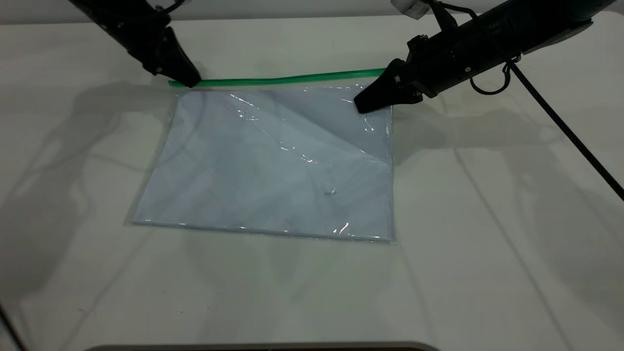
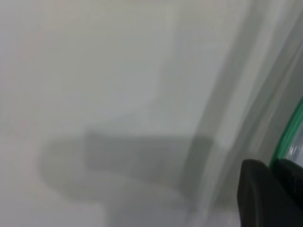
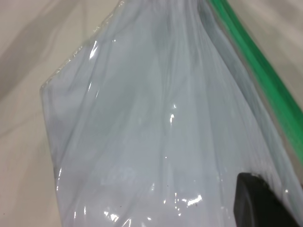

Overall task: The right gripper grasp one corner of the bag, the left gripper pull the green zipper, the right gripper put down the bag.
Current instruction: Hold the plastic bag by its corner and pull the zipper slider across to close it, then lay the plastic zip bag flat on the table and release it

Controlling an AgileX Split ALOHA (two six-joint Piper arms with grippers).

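Note:
The bag (image 1: 273, 165), a clear pouch with white sheets inside, lies flat on the white table. The green zipper (image 1: 282, 79) runs along its far edge. My left gripper (image 1: 192, 82) is at the zipper's left end. In the left wrist view the gripper (image 2: 273, 165) has its two fingers closed with the green strip (image 2: 289, 137) between them; the slider is hidden. My right gripper (image 1: 361, 106) is shut on the bag's far right corner, and a crease runs out from there. The right wrist view shows one black finger (image 3: 258, 201) on the plastic (image 3: 142, 118) beside the zipper (image 3: 258, 66).
The white table (image 1: 487, 219) spreads wide on every side of the bag. A black cable (image 1: 565, 129) trails from the right arm across the table's right side. A dark edge (image 1: 263, 347) shows at the table's near rim.

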